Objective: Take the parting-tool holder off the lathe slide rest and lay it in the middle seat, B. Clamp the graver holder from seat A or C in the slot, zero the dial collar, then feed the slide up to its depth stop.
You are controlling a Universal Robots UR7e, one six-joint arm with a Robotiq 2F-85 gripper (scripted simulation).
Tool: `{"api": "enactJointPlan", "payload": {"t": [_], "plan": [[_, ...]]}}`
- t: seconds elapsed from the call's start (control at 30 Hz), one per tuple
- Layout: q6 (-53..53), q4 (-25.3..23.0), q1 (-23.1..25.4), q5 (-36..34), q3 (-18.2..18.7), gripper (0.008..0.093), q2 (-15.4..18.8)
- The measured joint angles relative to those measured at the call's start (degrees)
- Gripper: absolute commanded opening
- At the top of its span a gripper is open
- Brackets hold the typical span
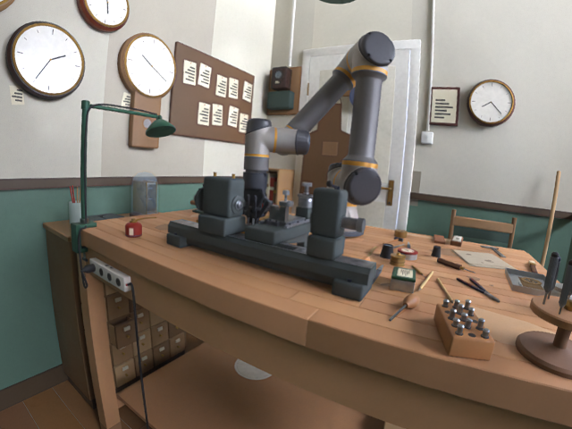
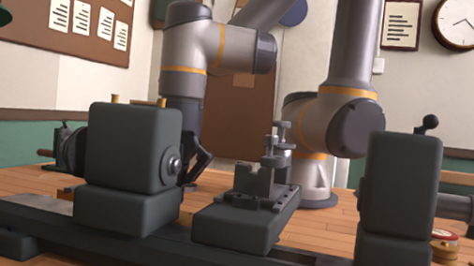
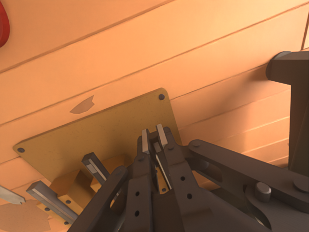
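Observation:
A dark tool holder (image 3: 157,154) with a pale steel blade stands between my fingers, over one end of the yellow-brown seat rack (image 3: 99,139). Two more holders (image 3: 96,167) (image 3: 50,199) lie in the rack's other seats, to the left in the wrist camera. The rack sits on the bench behind the lathe headstock (image 1: 222,198) (image 2: 132,146). The slide rest (image 1: 282,217) (image 2: 260,183) stands mid-bed with its clamp screw upright. My gripper (image 3: 152,139) (image 1: 255,208) (image 2: 191,167) is down behind the headstock and is closed on the holder at the rack's end seat.
The lathe bed (image 1: 277,254) runs across the bench, with the tailstock (image 1: 329,217) (image 2: 397,202) to the right. A red tin (image 1: 133,228) sits left of the lathe. Hand tools (image 1: 476,286), small tins (image 1: 403,277) and a punch block (image 1: 463,330) lie on the right half of the bench.

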Motion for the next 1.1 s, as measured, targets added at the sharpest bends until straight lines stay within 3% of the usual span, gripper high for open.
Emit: {"api": "enactJointPlan", "payload": {"t": [1.1], "plan": [[0.0,4.4,0.0,0.0,-1.3,0.0080,-3.1]]}}
